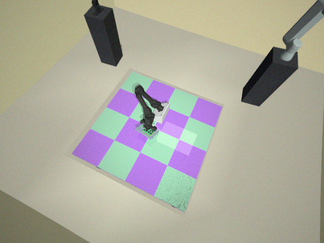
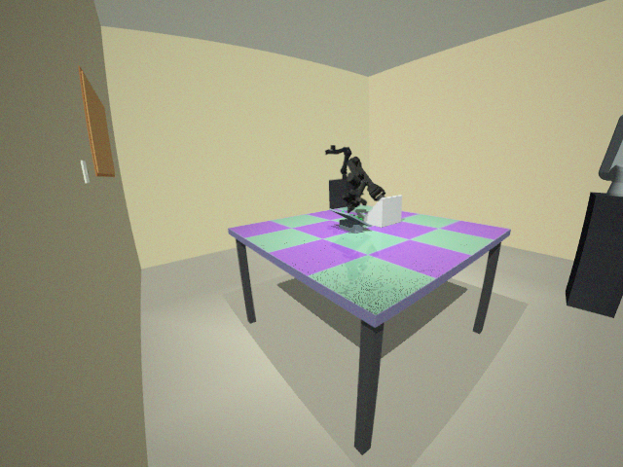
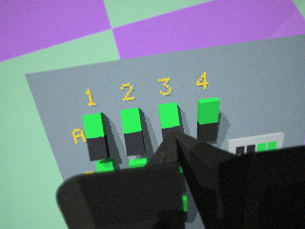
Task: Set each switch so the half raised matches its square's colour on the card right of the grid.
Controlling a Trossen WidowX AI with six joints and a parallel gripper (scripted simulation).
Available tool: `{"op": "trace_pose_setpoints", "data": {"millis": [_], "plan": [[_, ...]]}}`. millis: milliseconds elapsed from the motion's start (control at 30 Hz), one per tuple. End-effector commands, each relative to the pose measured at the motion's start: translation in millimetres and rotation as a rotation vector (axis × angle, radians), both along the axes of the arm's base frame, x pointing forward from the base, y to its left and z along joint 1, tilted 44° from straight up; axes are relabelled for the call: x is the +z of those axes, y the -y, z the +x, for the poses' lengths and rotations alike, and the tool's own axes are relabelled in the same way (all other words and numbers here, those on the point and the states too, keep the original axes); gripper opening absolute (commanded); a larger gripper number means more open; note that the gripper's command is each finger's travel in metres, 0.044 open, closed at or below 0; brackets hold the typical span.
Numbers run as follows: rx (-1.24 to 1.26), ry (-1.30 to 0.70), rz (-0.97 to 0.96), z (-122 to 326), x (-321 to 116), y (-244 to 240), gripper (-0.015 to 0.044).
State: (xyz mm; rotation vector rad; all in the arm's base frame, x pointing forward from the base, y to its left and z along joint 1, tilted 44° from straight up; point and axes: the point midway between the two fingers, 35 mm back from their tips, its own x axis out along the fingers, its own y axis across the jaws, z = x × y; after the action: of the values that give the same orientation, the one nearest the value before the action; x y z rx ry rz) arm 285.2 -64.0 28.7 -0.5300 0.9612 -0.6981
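Note:
The grey switch panel (image 3: 52, 91) (image 1: 138, 128) fills much of the wrist view. In row A, switches A1 (image 3: 93, 126) and A2 (image 3: 131, 121) seem to have their dark halves raised. A4 (image 3: 208, 112) seems to have its green half raised. A3 (image 3: 169, 115) shows its green half; its dark half is partly covered by the fingertips. My gripper (image 3: 173, 137) is shut and empty, with its tips at A3's near half; contact is unclear. The card (image 3: 232, 142) shows dark, dark, green, green in its far row. Its other rows and most nearer switches are hidden behind the fingers.
A white block (image 1: 162, 112) (image 2: 391, 211) stands beside the arm and the panel on the purple and green checkered table (image 1: 117, 164) (image 2: 297, 256). Two dark pedestals (image 1: 106, 39) (image 1: 268, 81) carrying other arms stand away from the table.

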Motion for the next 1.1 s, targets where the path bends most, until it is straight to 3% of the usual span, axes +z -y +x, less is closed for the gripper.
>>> {"op": "trace_pose_setpoints", "data": {"millis": [0, 867, 1067], "plan": [[0.004, -0.007, 0.003, -1, -2, 0, 0.0000], [0.004, -0.007, 0.003, 0, -4, 3, 0.0000], [-0.010, -0.024, 0.018, -15, 22, -35, 0.0000]]}}
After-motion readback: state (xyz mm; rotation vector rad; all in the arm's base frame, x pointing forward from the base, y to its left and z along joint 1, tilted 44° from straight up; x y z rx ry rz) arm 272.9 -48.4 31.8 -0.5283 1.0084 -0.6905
